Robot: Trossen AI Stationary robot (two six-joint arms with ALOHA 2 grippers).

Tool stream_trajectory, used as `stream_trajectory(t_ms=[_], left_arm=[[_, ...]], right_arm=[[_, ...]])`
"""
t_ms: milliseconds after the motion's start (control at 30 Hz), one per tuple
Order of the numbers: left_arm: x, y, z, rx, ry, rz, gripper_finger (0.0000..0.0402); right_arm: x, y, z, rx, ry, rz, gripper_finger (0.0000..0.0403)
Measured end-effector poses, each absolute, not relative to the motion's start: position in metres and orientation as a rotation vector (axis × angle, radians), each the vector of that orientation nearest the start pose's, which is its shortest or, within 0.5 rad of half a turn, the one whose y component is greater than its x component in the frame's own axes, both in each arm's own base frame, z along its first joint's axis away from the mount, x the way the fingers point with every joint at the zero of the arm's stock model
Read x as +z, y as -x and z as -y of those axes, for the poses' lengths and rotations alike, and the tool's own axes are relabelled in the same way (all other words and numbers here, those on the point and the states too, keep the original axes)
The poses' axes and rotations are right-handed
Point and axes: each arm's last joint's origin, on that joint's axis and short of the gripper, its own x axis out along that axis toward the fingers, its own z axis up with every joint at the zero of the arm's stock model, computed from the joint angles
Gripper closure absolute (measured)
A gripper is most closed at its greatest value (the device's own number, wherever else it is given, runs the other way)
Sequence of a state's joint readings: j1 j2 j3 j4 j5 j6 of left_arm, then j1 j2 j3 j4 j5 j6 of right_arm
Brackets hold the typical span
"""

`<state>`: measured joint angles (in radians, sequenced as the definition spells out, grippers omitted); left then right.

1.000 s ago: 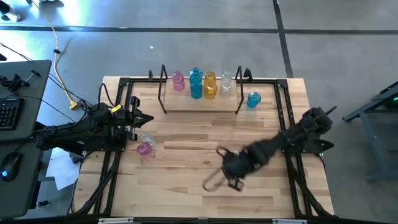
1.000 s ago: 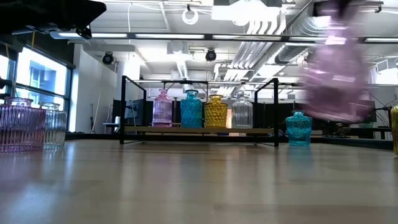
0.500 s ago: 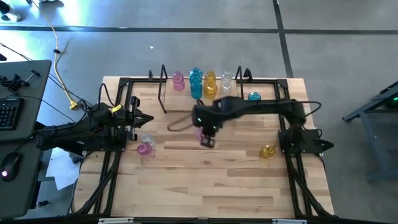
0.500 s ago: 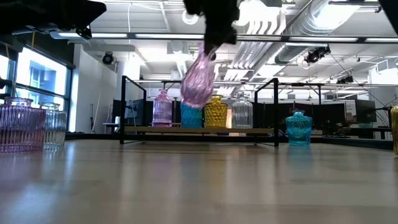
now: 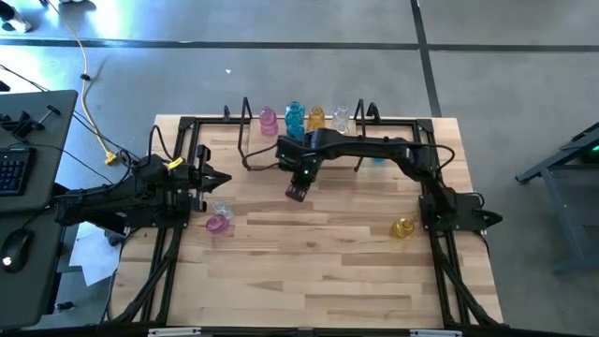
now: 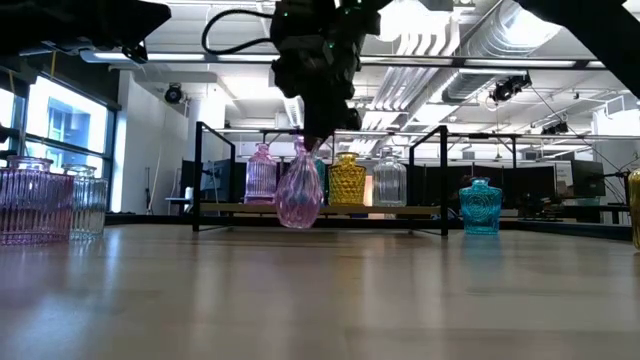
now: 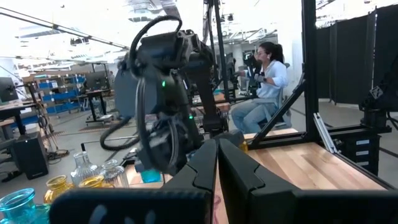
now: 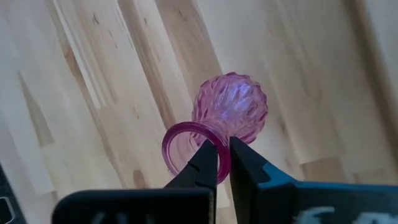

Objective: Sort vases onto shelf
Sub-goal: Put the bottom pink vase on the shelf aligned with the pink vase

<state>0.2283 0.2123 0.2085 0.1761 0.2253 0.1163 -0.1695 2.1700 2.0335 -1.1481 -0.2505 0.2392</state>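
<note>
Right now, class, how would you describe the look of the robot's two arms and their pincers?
Both arms are dark, jointed metal. The right arm carries a looping black cable and small green lights at its wrist. The left arm shows yellow tags. Each pincer, right and left, has two slim black tapered fingers.

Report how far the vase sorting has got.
Done: pink, teal, yellow and clear vases stand on the shelf. In hand: the right gripper is shut on a pink vase in front of the shelf. Left: a teal vase, a yellow one, and a pink and clear pair by the idle, shut left gripper.
</note>
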Motion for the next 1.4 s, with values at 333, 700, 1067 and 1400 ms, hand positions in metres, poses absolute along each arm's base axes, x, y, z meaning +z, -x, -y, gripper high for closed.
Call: stream_trajectory(t_ms=[333, 700, 1067, 1400], left_arm=[[0.2345, -0.1006, -0.0167, 0.013, -0.154, 0.166, 0.0394], [0.2338, -0.1007, -0.0168, 0.012, -0.152, 0.159, 0.0394], [0.2327, -0.1009, -0.0168, 0.011, -0.148, 0.148, 0.0394], [0.2327, -0.1009, -0.0168, 0.011, -0.143, 0.147, 0.0394]], right_arm=[[0.2514, -0.4427, 0.0699, -0.050, -0.516, -1.276, 0.0400], [0.2443, -0.4410, 0.0703, -0.065, -0.534, -1.329, 0.0399], [0.2443, -0.4414, 0.0707, -0.057, -0.503, -1.325, 0.0359], [0.2474, -0.4407, 0.0717, -0.075, -0.455, -1.329, 0.0318]])
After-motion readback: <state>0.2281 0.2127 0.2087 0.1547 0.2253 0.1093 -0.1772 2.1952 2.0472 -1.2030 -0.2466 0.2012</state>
